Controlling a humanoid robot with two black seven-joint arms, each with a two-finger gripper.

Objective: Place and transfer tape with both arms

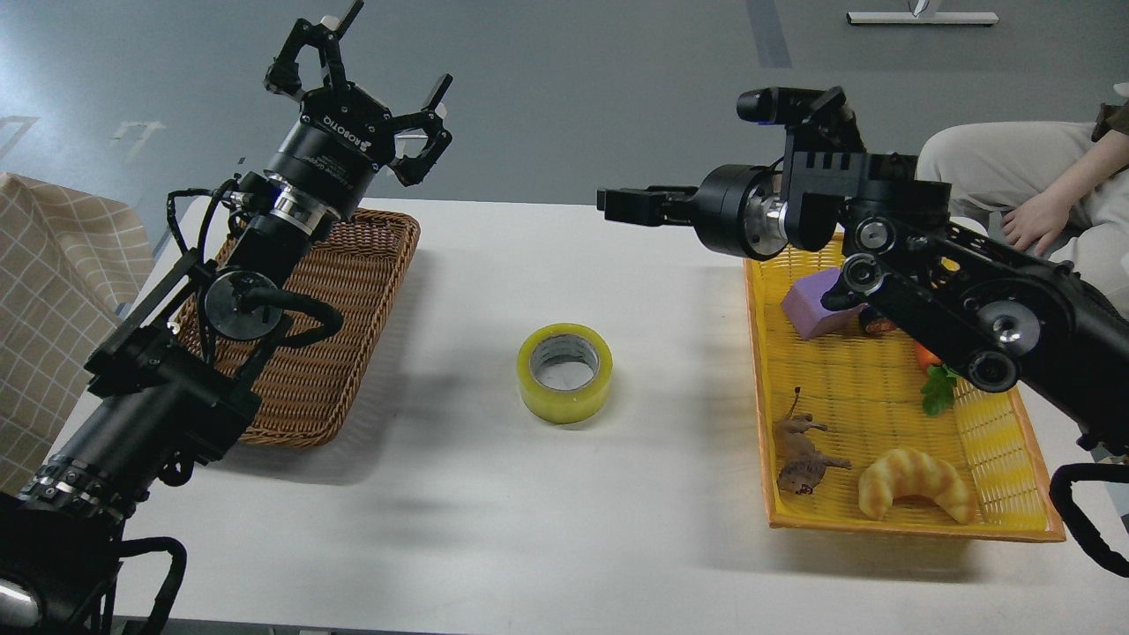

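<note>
The tape (564,372), a yellowish roll with a grey-white core, lies flat on the white table (494,511) near its middle, with nothing touching it. My right gripper (617,205) is raised well above the table, up and to the right of the tape, pointing left. Its fingers are seen side-on and overlap, so their gap does not show. It holds nothing. My left gripper (385,53) is open and empty, held high over the far end of the brown wicker basket (353,309), far left of the tape.
A yellow basket (882,520) on the right holds a purple block (813,304), a carrot (930,370), a toy lion (801,459) and a croissant (917,485). A seated person (1023,185) is at the far right. A checked cloth (53,291) is at the left.
</note>
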